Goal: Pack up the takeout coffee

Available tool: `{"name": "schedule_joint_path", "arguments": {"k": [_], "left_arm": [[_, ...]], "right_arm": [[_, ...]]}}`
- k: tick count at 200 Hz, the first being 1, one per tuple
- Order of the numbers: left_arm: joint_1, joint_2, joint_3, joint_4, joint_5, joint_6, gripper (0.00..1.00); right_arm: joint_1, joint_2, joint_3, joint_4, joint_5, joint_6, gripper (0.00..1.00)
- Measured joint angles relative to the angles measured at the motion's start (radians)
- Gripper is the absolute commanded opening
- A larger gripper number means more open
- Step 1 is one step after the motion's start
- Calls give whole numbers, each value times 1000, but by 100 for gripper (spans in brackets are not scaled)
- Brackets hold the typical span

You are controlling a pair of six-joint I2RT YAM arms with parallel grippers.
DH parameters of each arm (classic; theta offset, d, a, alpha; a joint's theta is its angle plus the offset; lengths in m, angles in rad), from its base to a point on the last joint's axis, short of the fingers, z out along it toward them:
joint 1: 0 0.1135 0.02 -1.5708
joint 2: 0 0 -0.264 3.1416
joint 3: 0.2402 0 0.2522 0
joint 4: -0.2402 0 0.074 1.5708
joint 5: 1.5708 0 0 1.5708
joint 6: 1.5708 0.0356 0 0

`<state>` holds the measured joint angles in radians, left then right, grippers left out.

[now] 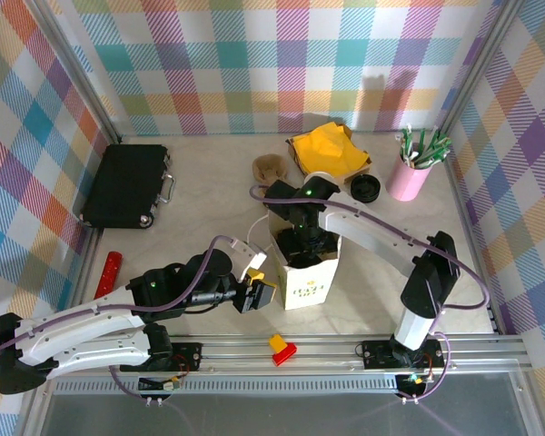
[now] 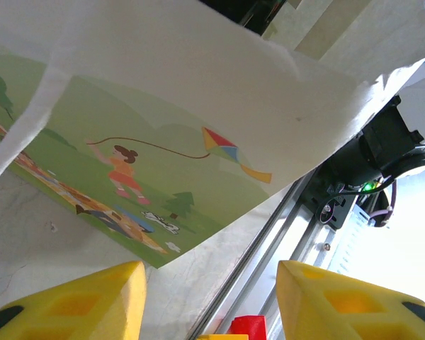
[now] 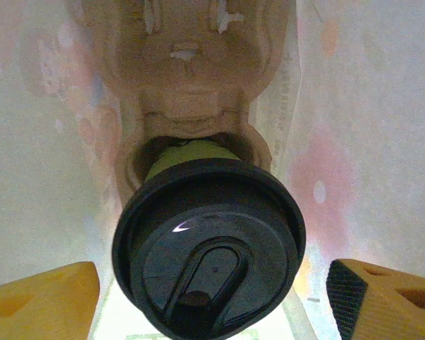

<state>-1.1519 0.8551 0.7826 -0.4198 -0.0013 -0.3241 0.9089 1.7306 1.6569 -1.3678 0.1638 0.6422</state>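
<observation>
The right pincer (image 3: 211, 273) hangs inside the bag (image 3: 361, 106), jaws apart. The coffee (image 3: 209, 234) stands directly below, between the jaws but clear of both, seated in a cardboard carrier (image 3: 184, 64). The left pincer (image 2: 209, 283), jaws apart and empty, sits just beside the bag's printed side.

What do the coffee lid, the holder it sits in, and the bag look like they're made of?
Lid: black plastic by the look, smooth, with a faint glossy highlight. Holder: likely moulded paper pulp, matte tan with rough, fibrous edges. Bag: probably paper, matte white, creased, with a printed kite scene.
</observation>
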Motion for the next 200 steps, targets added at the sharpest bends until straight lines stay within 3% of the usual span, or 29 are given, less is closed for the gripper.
{"name": "schedule_joint_path", "arguments": {"k": [200], "left_arm": [[0,-17,0,-24,-19,0,51]], "right_arm": [[0,-40,158,-85,26,-3,85]]}}
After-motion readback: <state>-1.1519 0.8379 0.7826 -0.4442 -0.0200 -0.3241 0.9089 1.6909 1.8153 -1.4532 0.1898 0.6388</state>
